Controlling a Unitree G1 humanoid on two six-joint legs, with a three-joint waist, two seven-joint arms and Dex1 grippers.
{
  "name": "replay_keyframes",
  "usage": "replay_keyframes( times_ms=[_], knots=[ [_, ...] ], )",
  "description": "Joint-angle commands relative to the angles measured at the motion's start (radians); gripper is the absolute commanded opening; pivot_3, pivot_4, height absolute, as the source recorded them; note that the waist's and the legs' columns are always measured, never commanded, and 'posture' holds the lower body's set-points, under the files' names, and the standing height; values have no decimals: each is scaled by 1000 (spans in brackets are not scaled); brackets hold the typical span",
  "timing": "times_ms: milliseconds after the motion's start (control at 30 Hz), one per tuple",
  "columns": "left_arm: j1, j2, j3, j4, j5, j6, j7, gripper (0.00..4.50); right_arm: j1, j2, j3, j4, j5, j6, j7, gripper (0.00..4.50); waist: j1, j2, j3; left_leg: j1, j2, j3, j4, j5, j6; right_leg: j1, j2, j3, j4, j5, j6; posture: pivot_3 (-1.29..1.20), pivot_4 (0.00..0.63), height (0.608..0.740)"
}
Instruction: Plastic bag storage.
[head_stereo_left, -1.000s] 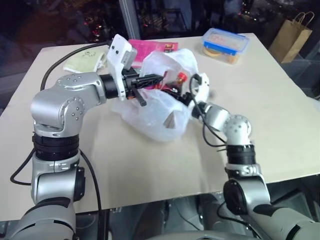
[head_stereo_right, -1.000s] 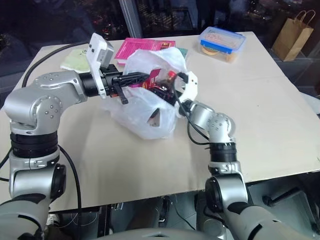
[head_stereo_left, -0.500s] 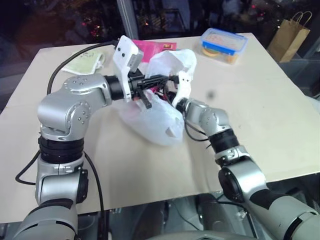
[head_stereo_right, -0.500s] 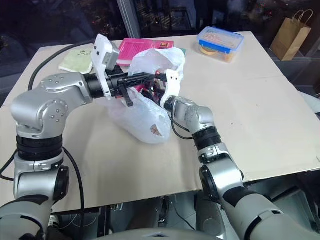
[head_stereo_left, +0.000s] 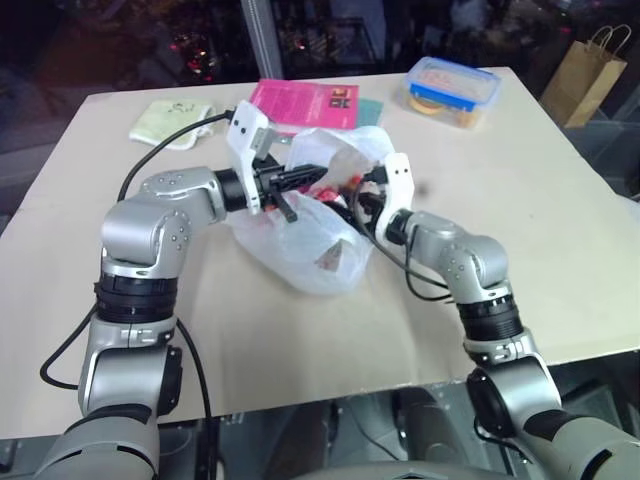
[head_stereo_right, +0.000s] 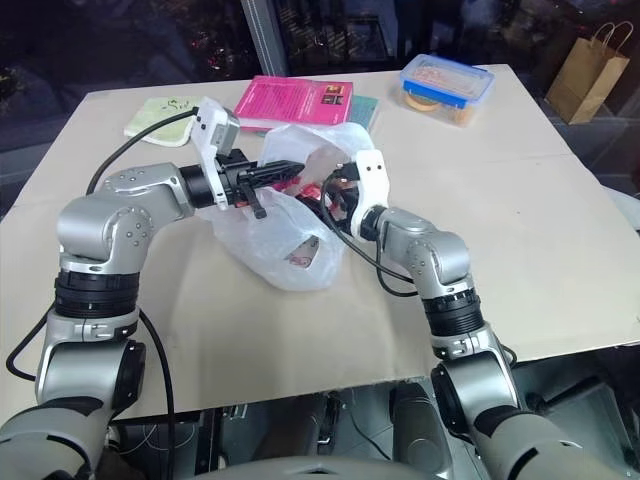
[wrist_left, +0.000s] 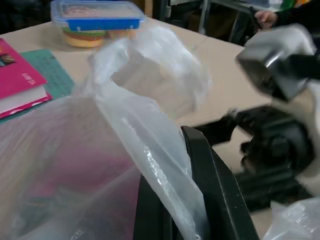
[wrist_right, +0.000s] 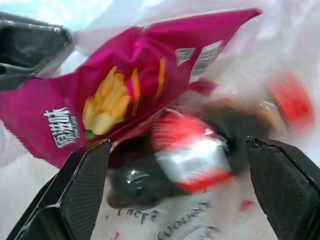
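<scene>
The plastic bag (head_stereo_left: 312, 243) lies crumpled on the table (head_stereo_left: 560, 230), its mouth held up and open. My left gripper (head_stereo_left: 316, 177) reaches in from the left, shut on the bag's upper rim; in the left wrist view the thin film (wrist_left: 155, 150) runs between its black fingers (wrist_left: 210, 195). From the right, my right gripper (head_stereo_left: 352, 203) pokes into the bag's mouth, open. Between its spread fingers (wrist_right: 82, 190) lie a magenta crisp packet (wrist_right: 125, 90) and a dark bottle with a red and white label (wrist_right: 192, 157), both inside the bag.
A pink book (head_stereo_left: 305, 102) and a green mat (head_stereo_left: 372, 108) lie behind the bag. Further back right stands a blue-lidded food box (head_stereo_left: 450, 88). There is a pale green cloth (head_stereo_left: 170, 122) at the back left and a brown paper bag (head_stereo_left: 585, 70) beyond the table's right corner.
My right wrist has rolled, its fingers have spread wider, and the hand has drawn slightly right in the bag's mouth. The left gripper has sunk a little, still holding the rim.
</scene>
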Motion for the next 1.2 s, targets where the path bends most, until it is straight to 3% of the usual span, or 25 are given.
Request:
replay_keyframes(
  times_ms=[33, 100, 267, 333, 433, 600, 733, 867, 967, 1200],
  knots=[
    [-20, 7, 41, -31, -22, -4, -4, 0, 34, -26, -26, -137, 42, 13, 38, 4439, 4, 0, 0, 0, 0, 0, 0, 0, 0, 0, 0, 0, 0, 0, 0, 0, 150, 740],
    [-18, 5, 40, -36, -25, -3, 1, 0, 62, -59, -21, -195, 28, 3, 41, 4439, 7, 0, 0, 0, -1, -1, 0, 0, 0, 1, -1, 0, -1, 0, 0, 0, 150, 740],
    [-23, 1, 41, -37, -27, -5, 3, 0, 124, -300, 10, -468, -46, 40, 66, 4439, 13, 0, 0, 0, -1, -1, 1, 0, 0, 1, -1, -2, 0, 0, 0, 0, 150, 740],
    [-26, -1, 39, -32, -23, -8, 3, 0, 123, -347, -12, -520, -58, 89, 31, 4439, 11, 0, 0, 0, -1, -1, 1, 0, 0, 1, -1, -2, 0, 0, 0, 0, 150, 740],
    [-32, -2, 35, -23, -17, -13, 0, 0, 81, -348, -4, -479, -85, 94, 6, 4439, 7, -1, 0, 1, 1, 0, 1, 0, 0, 1, 1, -2, 0, 0, 0, 0, 150, 740],
    [-33, -6, 30, -34, -14, -13, 3, 0, -48, -268, 47, -211, -173, -13, 5, 4439, 2, -1, 0, 2, 1, 3, 2, 0, 0, 2, 1, 1, 1, 0, 0, 0, 150, 740],
    [-29, -5, 35, -55, -19, -3, 13, 0, -100, -226, 25, -129, -170, -37, 29, 3332, 8, -1, 0, 0, 0, 2, 2, 0, 0, 1, 0, 0, 0, 0, 0, 0, 150, 740],
    [-24, 6, 63, -91, -78, 62, 4, 0, -101, -241, 13, -114, -183, -36, 51, 1350, 13, -1, 0, -1, 0, 1, 2, 0, 0, 1, -1, 0, -2, 0, 0, 0, 150, 740],
    [-50, 36, 176, -115, -304, 278, -40, 812, -98, -251, -2, -115, -179, -30, 65, 3, 11, -1, 0, -1, 0, 1, 2, 0, 1, 1, -1, 0, -2, 0, 0, 0, 150, 740],
    [-92, 201, 325, -77, -644, 644, -83, 3841, -108, -268, -14, -72, -190, -48, 91, 0, -4, 0, 0, 1, 2, 1, 1, 0, 1, 1, 1, 0, 0, 0, 0, 0, 150, 740]
  ],
)
